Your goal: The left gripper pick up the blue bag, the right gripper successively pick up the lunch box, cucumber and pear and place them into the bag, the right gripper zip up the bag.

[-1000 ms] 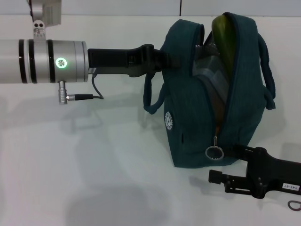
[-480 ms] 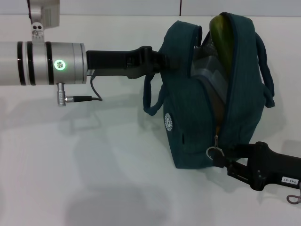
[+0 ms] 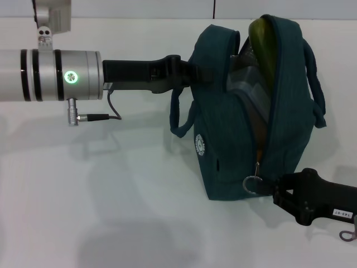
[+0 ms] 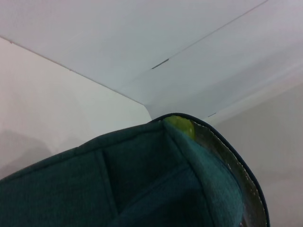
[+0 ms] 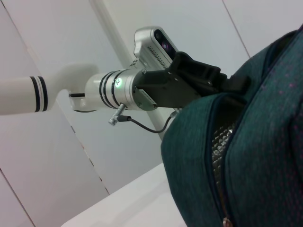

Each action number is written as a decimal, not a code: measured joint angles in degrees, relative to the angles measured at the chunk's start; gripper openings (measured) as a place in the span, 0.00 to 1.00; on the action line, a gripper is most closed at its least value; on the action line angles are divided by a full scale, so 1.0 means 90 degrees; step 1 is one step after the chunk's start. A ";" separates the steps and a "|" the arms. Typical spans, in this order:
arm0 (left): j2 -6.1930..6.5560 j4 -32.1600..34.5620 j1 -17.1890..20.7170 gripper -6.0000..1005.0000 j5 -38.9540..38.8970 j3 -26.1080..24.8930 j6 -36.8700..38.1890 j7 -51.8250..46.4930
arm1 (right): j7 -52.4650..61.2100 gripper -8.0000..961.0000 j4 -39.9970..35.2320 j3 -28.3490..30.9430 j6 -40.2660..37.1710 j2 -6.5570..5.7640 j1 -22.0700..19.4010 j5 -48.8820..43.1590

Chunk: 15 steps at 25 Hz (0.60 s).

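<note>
White counter (image 3: pixel 111 212), plain wall behind. Blue bag (image 3: pixel 223 151) stands right of centre, left gripper (image 3: pixel 192 72) clamped on its upper left edge. Packing looks done: cucumber (image 3: pixel 265 44) pokes out the top, lunch box (image 3: pixel 248 84) inside; pear not clearly seen. Zipper unclosed. Right gripper (image 3: pixel 273 190) sits at the ring pull (image 3: pixel 252 183) low near; jaws nearly shut, still closing.

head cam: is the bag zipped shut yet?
No: the blue bag gapes open along its top, the cucumber pokes out, and the zipper ring pull sits low at the bag's near end by the right pincer.
</note>
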 joint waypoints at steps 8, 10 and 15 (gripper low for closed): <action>0.0007 0.0008 0.0001 0.07 0.0000 0.0000 0.0011 0.0000 | 0.0006 0.01 -0.0018 -0.0025 -0.0100 -0.0018 -0.0045 0.0017; 0.0008 0.0009 0.0005 0.07 0.0000 0.0000 0.0011 0.0000 | -0.0003 0.01 -0.0053 0.0045 -0.0223 -0.0041 -0.0119 0.0038; 0.0013 0.0010 0.0014 0.07 -0.0004 0.0000 0.0011 0.0000 | -0.0007 0.01 -0.0171 0.0376 -0.0556 -0.0122 -0.0382 0.0044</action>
